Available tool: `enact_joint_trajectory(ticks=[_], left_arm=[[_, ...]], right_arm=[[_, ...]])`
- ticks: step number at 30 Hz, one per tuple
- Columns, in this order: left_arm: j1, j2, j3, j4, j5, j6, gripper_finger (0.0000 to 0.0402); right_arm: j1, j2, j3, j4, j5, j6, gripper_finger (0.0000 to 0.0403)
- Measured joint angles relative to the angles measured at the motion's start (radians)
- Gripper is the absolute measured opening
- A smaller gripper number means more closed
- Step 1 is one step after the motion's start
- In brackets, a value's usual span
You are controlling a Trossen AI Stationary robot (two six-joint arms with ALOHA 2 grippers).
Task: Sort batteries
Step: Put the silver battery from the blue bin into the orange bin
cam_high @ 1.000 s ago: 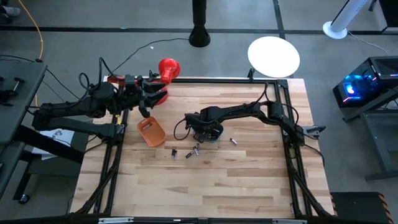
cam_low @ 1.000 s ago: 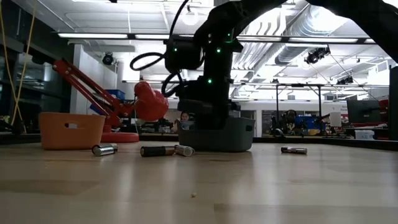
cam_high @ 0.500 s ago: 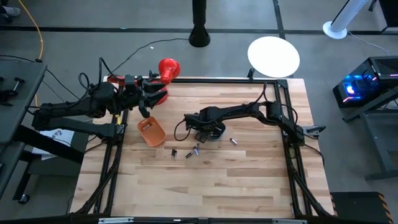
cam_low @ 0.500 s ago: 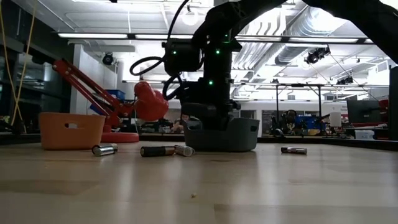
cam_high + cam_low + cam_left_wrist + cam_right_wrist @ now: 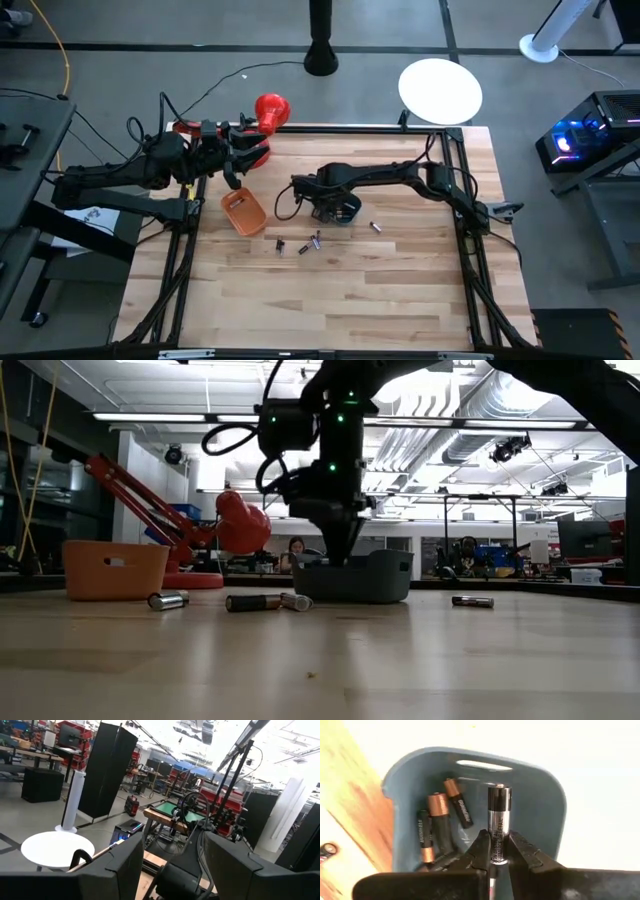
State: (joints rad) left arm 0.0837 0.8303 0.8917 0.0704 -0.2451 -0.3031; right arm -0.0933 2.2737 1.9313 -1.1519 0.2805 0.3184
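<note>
My right gripper point(image 5: 325, 203) point(image 5: 336, 552) hangs over the teal bin point(image 5: 343, 213) point(image 5: 380, 580) point(image 5: 540, 820), shut on a silvery battery with a black end point(image 5: 498, 812). Several dark, copper-ended batteries point(image 5: 436, 822) lie on the bin's floor. Loose batteries lie on their sides on the table point(image 5: 280, 246) point(image 5: 303, 248) point(image 5: 316, 240) point(image 5: 376, 227), and in the low view at table level point(image 5: 168, 600) point(image 5: 253, 602) point(image 5: 472, 601). My left gripper point(image 5: 232, 178) point(image 5: 172, 875) waits open, above the far side of the orange bin point(image 5: 243, 212) point(image 5: 115, 568). My right gripper pinches the battery between its two fingertips point(image 5: 482, 851), on the lower part of its body point(image 5: 497, 851). The fingers come from above, pointing down, and lie along the battery. Its black end point(image 5: 499, 792) sticks out past the fingertips toward the bin's floor, clear of the batteries there.
A red desk-lamp-like thing point(image 5: 268, 108) point(image 5: 215, 525) stands at the table's far left corner, behind the left gripper. The near half of the wooden table point(image 5: 330, 300) is bare. A white round table stands on the floor beyond the far edge.
My right gripper has risen from low inside the teal bin to just above its rim and has shifted slightly toward the table's left. The loose batteries and the left arm have stayed put.
</note>
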Motion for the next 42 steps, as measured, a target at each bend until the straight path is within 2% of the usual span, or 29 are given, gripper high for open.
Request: enact_joint_trajectory(ticks=[10,13,18,21,25,28,31,38,42], left_arm=[[0.003,-0.07,0.0,0.045,-0.001,0.027,0.0193],[0.003,-0.1,0.0,0.072,-0.001,0.027,0.0193],[0.003,-0.13,0.0,0.073,-0.001,0.027,0.0193],[0.001,-0.132,0.0,0.073,-0.001,0.026,0.0193],[0.001,-0.126,0.0,0.072,-0.001,0.026,0.0193],[0.001,-0.122,0.0,0.076,-0.001,0.026,0.0193],[0.001,-0.121,0.0,0.077,-0.001,0.026,0.0193],[0.001,-0.122,0.0,0.079,-0.001,0.019,0.0193],[0.001,-0.122,0.0,0.078,-0.001,0.019,0.0193]], right_arm=[[0.018,-0.002,0.108,-0.002,-0.022,-0.027,0.002],[0.042,-0.002,0.16,0.12,-0.103,-0.047,0.002],[0.078,-0.005,0.202,0.469,-0.273,-0.006,0.002],[0.093,0.001,0.197,0.637,-0.318,0.053,0.002],[0.105,0.038,0.195,0.726,-0.346,0.115,0.002],[0.106,0.067,0.193,0.77,-0.319,0.13,0.002],[0.106,0.084,0.194,0.826,-0.296,0.147,0.0049],[0.098,0.089,0.193,0.882,-0.313,0.174,0.0161],[0.075,0.082,0.194,0.855,-0.405,0.137,0.0194]])
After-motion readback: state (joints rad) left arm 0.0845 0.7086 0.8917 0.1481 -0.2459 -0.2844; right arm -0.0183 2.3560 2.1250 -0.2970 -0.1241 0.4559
